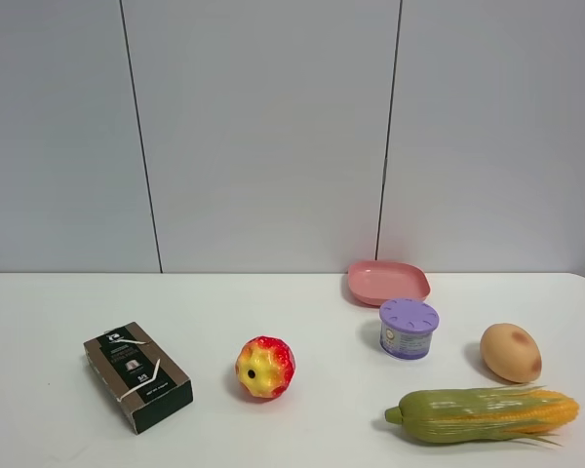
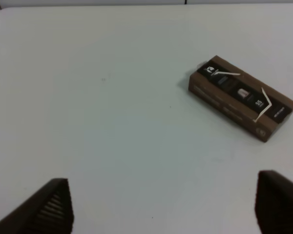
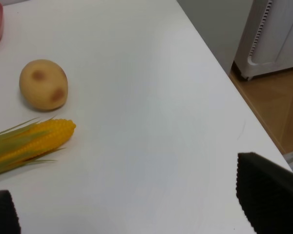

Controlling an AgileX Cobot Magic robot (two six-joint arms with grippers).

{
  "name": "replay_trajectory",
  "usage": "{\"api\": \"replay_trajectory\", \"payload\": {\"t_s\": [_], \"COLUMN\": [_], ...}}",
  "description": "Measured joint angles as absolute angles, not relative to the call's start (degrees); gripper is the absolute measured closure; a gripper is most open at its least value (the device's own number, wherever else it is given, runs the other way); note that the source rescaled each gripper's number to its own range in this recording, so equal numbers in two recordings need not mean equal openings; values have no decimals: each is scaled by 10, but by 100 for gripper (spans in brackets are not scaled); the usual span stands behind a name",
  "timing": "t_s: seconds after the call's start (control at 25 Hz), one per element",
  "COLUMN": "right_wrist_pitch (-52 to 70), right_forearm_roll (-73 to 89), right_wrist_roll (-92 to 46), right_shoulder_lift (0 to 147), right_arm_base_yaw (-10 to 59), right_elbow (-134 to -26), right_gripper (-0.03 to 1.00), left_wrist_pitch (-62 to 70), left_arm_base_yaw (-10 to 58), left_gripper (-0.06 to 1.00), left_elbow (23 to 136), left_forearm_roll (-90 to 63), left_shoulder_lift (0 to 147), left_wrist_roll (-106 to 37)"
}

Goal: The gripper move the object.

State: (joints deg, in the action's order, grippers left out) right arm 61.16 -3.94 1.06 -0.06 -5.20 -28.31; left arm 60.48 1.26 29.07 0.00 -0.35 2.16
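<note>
Right pincer [image 3: 132, 214] spread wide and empty, only the two dark jaw tips showing at the edges of its wrist view, hovering over bare white surface [image 1: 39, 312] close to the right edge. Left pincer [image 2: 161, 209] likewise spread and holding nothing, over the left part of the surface with a brown-and-black carton [image 2: 241, 97] lying ahead of it. Toy corn cob [image 1: 483, 414] lying flat at the near right, green husk end pointing left, yellow-orange kernel tip pointing right, just nearer than the tan toy potato [image 1: 511, 352] and apart from it. Well clear of both pincers, though closest to the right one, off to its left. Probably light, hollow plastic: stiff, somewhat slick, apt to roll on its long axis. Best taken across the thick middle of the husk, jaws square to its length, not at the tapering tip or thin husk strands.
</note>
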Motion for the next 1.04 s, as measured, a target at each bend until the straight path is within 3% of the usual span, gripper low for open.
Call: {"api": "replay_trajectory", "payload": {"t_s": [1.04], "right_wrist_pitch": [612], "right_forearm_roll": [-39], "right_wrist_roll": [11], "right_shoulder_lift": [-1], "right_arm_base_yaw": [-52], "right_elbow": [-283], "right_gripper": [-3], "left_wrist_pitch": [605], "left_arm_base_yaw": [13], "left_gripper": [18], "left_elbow": [291], "left_forearm_roll": [0], "left_shoulder_lift": [-3], "left_wrist_roll": [22]}}
